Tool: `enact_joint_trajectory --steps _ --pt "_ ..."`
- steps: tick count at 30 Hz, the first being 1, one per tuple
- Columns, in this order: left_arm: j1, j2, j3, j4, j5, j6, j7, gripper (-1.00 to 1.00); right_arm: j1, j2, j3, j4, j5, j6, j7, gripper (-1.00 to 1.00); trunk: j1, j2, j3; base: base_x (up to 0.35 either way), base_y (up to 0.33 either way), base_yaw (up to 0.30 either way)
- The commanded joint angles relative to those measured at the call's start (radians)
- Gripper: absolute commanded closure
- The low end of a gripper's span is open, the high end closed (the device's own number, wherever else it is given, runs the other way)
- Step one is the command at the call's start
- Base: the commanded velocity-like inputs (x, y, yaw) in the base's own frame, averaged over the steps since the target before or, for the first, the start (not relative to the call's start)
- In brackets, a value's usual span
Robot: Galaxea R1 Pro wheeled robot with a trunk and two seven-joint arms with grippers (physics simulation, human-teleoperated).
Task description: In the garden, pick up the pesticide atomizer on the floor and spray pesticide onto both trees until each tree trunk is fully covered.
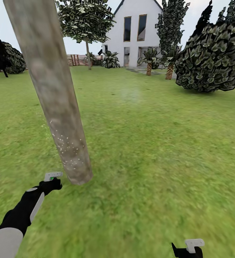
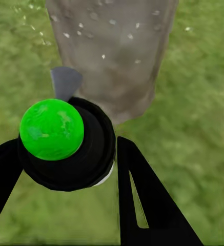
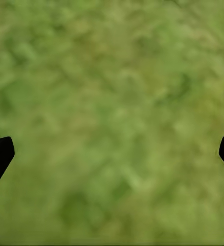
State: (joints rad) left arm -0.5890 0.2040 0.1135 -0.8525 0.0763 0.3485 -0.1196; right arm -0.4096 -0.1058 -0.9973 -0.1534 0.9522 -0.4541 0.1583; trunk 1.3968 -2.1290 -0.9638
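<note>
The left gripper (image 1: 52,182) is clamped on the pesticide atomizer (image 2: 65,143), its green-capped black body wedged between the two black fingers (image 2: 142,205) and its grey nozzle aimed ahead. Just beyond and slightly right of that gripper stands the tree trunk (image 1: 52,93), a thick mottled column leaning a little, its long axis running up from the grass floor (image 1: 149,150). Pesticide (image 1: 69,143) already speckles the lower bark as white dots; the upper trunk looks bare, so the spray likely needs to climb. Farther right, the right gripper (image 3: 112,148) hangs spread wide and empty over grass, well away from the trunk.
</note>
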Motion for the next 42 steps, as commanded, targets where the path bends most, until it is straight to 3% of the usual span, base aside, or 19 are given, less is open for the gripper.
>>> enact_joint_trajectory --steps 1,4,17,42 --pt "0.0 0.0 0.0 0.001 0.0 0.001 0.003 1.0 0.0 0.0 0.0 0.0 0.0 0.0 0.0 -1.0 0.0 0.0 0.0 0.0 -0.272 0.003" --pt "0.0 -0.001 -0.002 0.003 0.002 0.001 0.04 1.0 0.0 0.0 0.0 0.0 0.0 0.0 0.0 -1.0 0.0 0.0 0.0 0.0 -0.272 0.018" --pt "0.0 -0.001 -0.003 0.003 0.002 0.001 0.041 1.0 0.0 0.0 0.0 0.0 0.0 0.0 0.0 -1.0 0.0 0.0 0.0 0.0 -0.272 0.232" --pt "0.0 -0.001 -0.003 0.019 0.002 0.003 0.047 1.0 0.0 0.0 -0.001 0.0 -0.001 0.0 -0.002 -1.0 0.0 0.0 0.0 0.109 -0.271 0.075"
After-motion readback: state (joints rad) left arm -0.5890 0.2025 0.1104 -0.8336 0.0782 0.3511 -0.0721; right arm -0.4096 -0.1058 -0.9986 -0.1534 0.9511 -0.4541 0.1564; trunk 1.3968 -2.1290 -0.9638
